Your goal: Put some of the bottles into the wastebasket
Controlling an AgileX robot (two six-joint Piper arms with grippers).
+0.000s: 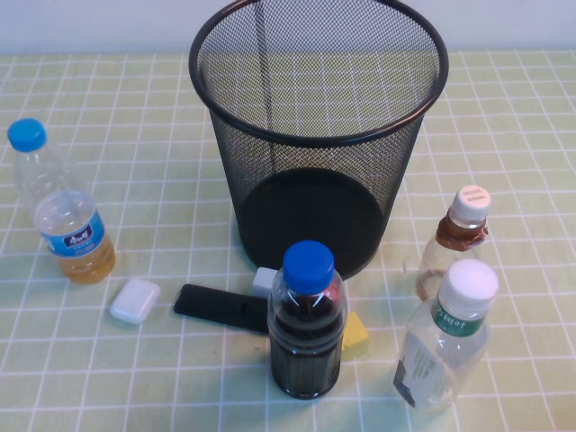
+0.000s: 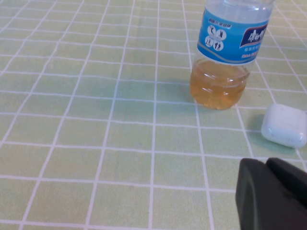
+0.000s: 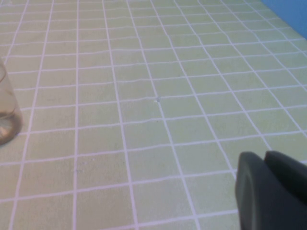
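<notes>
I see 2 white-capped bottles, green-labelled bottle (image 1: 443, 346) and brown-banded bottle (image 1: 453, 241), standing together right of the upright wastebasket (image 1: 317, 135). My right gripper (image 3: 271, 191) hangs over bare tablecloth, closed and empty. My left gripper (image 2: 271, 194) sits near a yellowish-liquid bottle (image 2: 225, 57).

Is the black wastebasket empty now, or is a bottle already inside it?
Empty: through the mesh of the wastebasket only its black base shows, no bottle.

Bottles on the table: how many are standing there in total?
4. The yellowish-liquid bottle stands far left, the dark-liquid bottle in front of the wastebasket, the brown-band bottle and the green-label bottle at right. The basket could hide another.
</notes>
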